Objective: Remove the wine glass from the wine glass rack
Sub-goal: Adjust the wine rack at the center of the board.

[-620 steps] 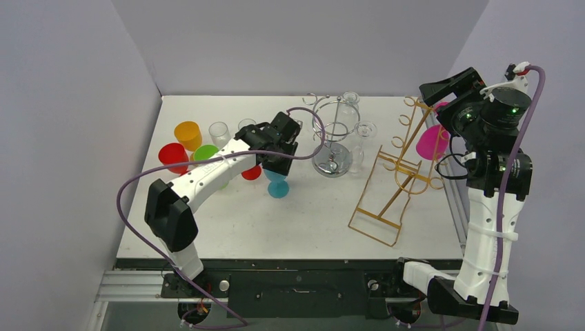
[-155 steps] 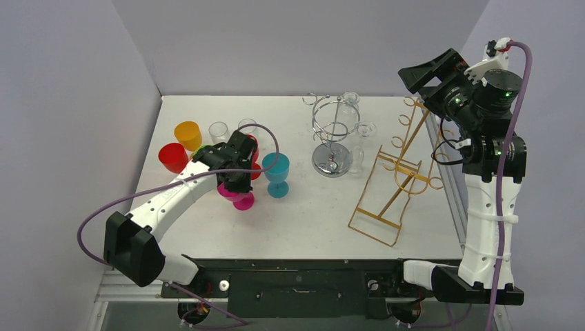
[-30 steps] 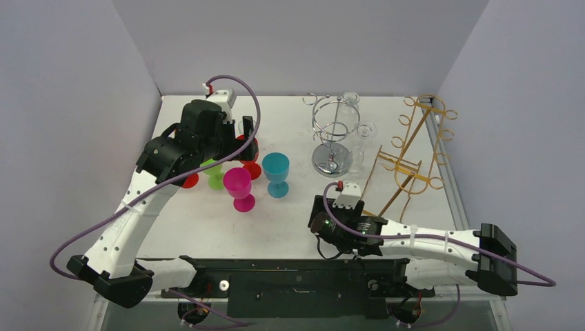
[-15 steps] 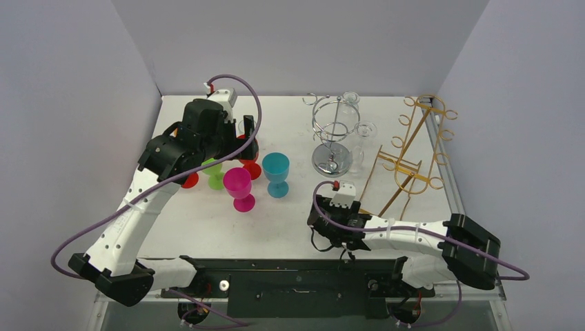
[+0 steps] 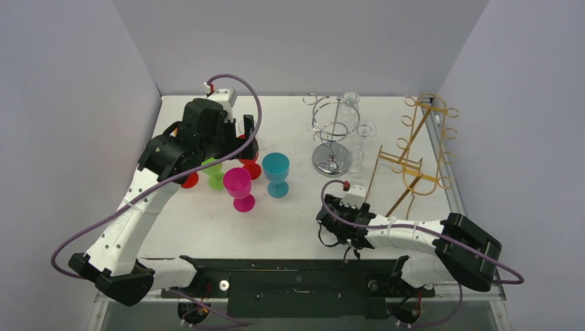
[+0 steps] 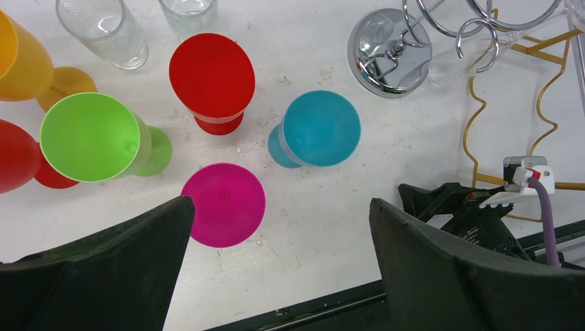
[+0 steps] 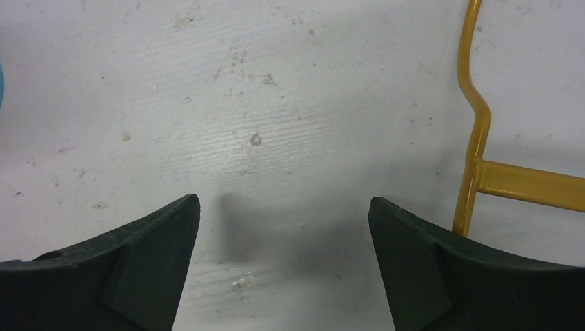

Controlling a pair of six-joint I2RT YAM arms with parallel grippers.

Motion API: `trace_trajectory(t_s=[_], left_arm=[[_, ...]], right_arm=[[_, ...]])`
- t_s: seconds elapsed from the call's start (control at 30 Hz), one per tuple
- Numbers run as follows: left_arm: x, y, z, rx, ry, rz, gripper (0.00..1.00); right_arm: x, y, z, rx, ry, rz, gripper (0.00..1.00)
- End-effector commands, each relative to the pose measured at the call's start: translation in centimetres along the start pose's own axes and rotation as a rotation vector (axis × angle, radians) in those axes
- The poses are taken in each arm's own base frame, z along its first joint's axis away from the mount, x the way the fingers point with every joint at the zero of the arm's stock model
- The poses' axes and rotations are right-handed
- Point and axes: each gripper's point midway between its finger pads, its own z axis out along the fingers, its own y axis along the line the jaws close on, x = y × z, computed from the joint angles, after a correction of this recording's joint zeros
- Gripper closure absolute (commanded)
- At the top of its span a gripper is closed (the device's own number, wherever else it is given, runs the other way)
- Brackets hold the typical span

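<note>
Clear wine glasses [image 5: 365, 129] hang on the chrome wine glass rack [image 5: 333, 138] at the back middle; its base [image 6: 390, 52] shows in the left wrist view. My left gripper [image 5: 233, 141] is open and empty, high over the coloured glasses, with the magenta glass [image 6: 223, 204] by its left finger. My right gripper [image 5: 336, 219] is open and empty, low over bare table near the front, left of the gold rack [image 5: 414, 158]. Its fingers [image 7: 138, 262] frame only tabletop, with a gold bar [image 7: 476, 138] to the right.
Teal [image 5: 276, 167], magenta [image 5: 238, 185], green [image 6: 90, 136], red [image 6: 212, 74] and orange [image 6: 21, 62] glasses stand at the left with clear tumblers [image 6: 103, 27]. A clear glass [image 5: 356, 157] stands beside the chrome base. Walls close in on three sides.
The right arm has folded back and its gripper has moved down and left, toward the gold rack's foot; the rack's lower frame looks slightly moved. The left arm has risen above the coloured glasses.
</note>
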Motion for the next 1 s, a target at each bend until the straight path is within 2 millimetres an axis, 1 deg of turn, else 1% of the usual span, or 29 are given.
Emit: trace_trajectory(t_s=[0.0,0.23,0.43,0.7,0.83,0.97], left_arm=[[-1.4,-0.4,-0.6,0.013,-0.046,0.002,0.04],[-1.1,-0.5,-0.3,0.019,-0.038,0.003,0.04],[-0.9,-0.7,0.2,0.025,-0.030,0.002,0.04],[-1.2,-1.0,0.5,0.032,-0.023,0.000,0.04],[-0.8,-0.9,0.6,0.032,-0.020,0.004,0.04],[-0.6,-1.1,1.0,0.042,-0.016,0.006,0.04]], right_arm=[[-0.9,-2.1,0.4,0.043,-0.025,0.045,0.12],[-1.9,-4.4,0.7,0.081,-0.029,0.077,0.12],[-2.8,-6.7,1.2,0.122,-0.024,0.108,0.12],[-3.6,-8.0,1.3,0.143,-0.020,0.155,0.12],[-3.8,-8.6,1.3,0.143,-0.017,0.185,0.12],[-4.6,-8.8,1.3,0.154,-0.013,0.194,0.12]])
